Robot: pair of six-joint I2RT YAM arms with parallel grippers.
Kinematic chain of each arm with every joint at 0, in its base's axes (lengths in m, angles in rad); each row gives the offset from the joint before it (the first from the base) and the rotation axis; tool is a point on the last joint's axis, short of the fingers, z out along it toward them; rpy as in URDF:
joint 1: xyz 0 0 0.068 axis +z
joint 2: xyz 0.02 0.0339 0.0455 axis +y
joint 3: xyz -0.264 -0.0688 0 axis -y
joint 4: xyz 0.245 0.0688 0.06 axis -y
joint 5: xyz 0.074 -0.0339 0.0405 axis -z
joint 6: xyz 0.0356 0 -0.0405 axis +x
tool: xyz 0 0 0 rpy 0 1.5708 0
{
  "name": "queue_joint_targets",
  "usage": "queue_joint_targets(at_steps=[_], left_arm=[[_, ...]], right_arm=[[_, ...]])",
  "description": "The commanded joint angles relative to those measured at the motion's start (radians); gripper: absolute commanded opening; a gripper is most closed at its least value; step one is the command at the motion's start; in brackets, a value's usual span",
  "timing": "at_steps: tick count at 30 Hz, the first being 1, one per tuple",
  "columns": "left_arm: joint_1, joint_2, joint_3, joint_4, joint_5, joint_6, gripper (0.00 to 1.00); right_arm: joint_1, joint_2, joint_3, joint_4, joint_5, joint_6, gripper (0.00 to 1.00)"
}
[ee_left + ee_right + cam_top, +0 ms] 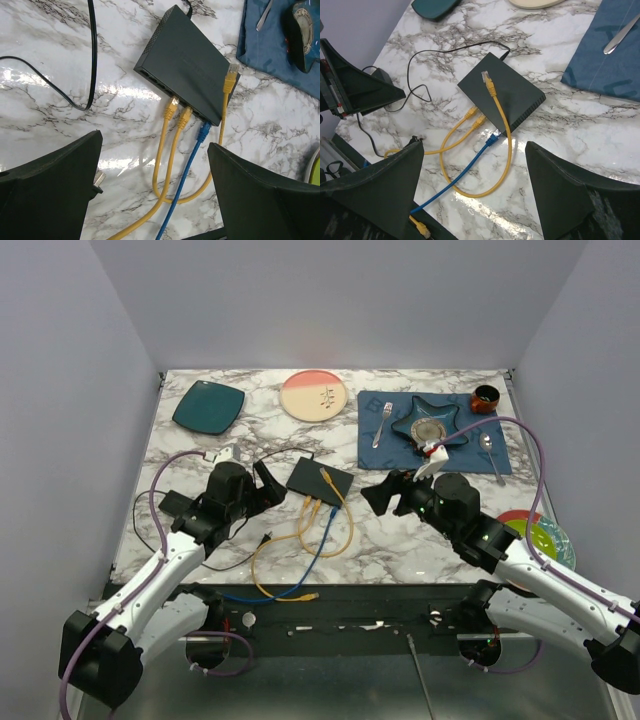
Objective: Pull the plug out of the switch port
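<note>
The switch (320,478) is a flat black box at the table's middle. It also shows in the left wrist view (187,62) and the right wrist view (502,92). Two yellow plugs (171,106) and a blue plug (204,131) sit in its front sockets. A loose yellow plug (230,80) lies on top of the box. My left gripper (272,487) is open and empty, just left of the switch, above the cables (155,190). My right gripper (378,492) is open and empty, just right of the switch (475,185).
A thin black cord (92,55) runs left of the switch. A dark teal plate (208,406) and a pink plate (313,396) sit at the back. A blue placemat (400,445) with dish and cutlery lies back right. Cable loops (300,540) cover the front.
</note>
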Motion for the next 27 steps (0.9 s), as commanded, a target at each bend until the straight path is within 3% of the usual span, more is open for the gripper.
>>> queue_joint_targets(at_steps=[1, 27], left_arm=[[-0.006, 0.006, 0.035, -0.018, -0.024, 0.024, 0.99], [-0.006, -0.026, -0.005, 0.011, -0.013, 0.024, 0.99]], right_arm=[[0.004, -0.018, -0.012, -0.007, 0.031, -0.010, 0.91], [0.005, -0.008, -0.026, -0.017, -0.029, -0.036, 0.91]])
